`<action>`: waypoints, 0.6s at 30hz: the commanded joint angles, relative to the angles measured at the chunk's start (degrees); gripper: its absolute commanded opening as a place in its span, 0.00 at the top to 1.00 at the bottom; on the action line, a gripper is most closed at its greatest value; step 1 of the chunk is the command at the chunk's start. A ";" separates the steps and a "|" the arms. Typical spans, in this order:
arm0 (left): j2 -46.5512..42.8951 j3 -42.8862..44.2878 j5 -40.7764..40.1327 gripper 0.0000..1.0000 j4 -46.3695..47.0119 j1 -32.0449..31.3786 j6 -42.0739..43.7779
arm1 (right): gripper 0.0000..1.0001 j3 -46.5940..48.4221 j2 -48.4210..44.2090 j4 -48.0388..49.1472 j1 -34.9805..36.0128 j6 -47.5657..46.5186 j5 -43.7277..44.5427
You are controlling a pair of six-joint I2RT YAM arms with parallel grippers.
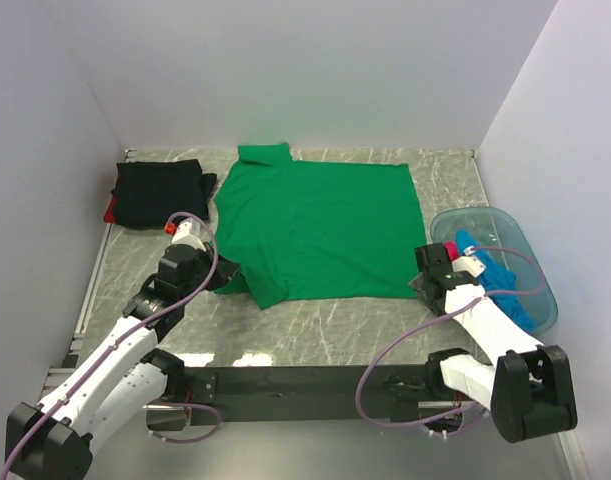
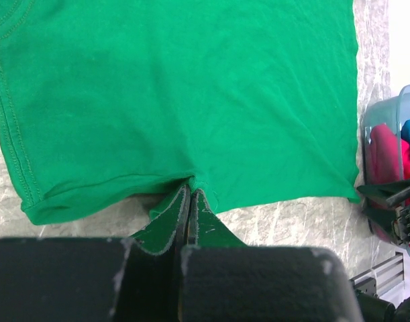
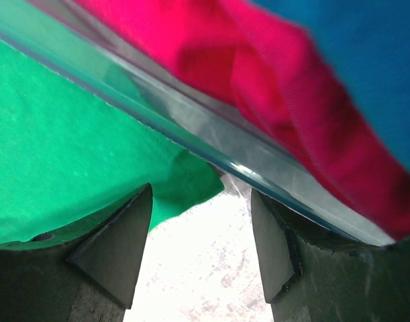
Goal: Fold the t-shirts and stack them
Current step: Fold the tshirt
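**A:** What takes up the bench (image 1: 315,338)?

**B:** Mostly the green shirt (image 1: 320,230), spread flat ahead of both arms and not yet folded. I take it that it lies open so a fold can start from the near hem.

**A:** And the rest?

**B:** The tub (image 1: 505,225) sits just outside the right hand (image 3: 200,194), with a blue shirt (image 3: 366,54) and a pink shirt (image 3: 258,74) waiting inside. The black shirt (image 1: 160,192) lies folded well beyond the left hand (image 2: 191,192), out to its far outer side. That looks like the start of the stack.

**A:** What are the hands doing?

**B:** The left hand is clamped on the green shirt's near hem, and the cloth puckers at its tips. The right hand stands apart with nothing between its fingers, low over bare bench. The shirt's near corner lies just ahead of its inner finger (image 3: 121,248).

**A:** Is there room to move?

**B:** It's tight on the right. The tub wall runs right beside that corner, so the outer finger could knock the tub as it goes in. There is bare bench between the near hem and the arm bases, and more around the black shirt.
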 commanded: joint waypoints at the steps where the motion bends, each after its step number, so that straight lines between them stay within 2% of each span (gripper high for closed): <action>1: -0.73 0.07 0.23 0.99 1.86 -0.42 0.70 | 0.33 1.11 -2.03 -0.32 -3.01 -0.72 4.02; 10: -0.64 0.33 0.76 0.99 1.60 -0.42 0.70 | 0.34 1.73 1.74 0.91 -3.45 -3.44 0.42; 18: -0.46 0.51 1.02 0.99 1.68 -0.42 0.70 | 0.47 -0.21 1.30 3.36 -3.45 -2.74 -3.97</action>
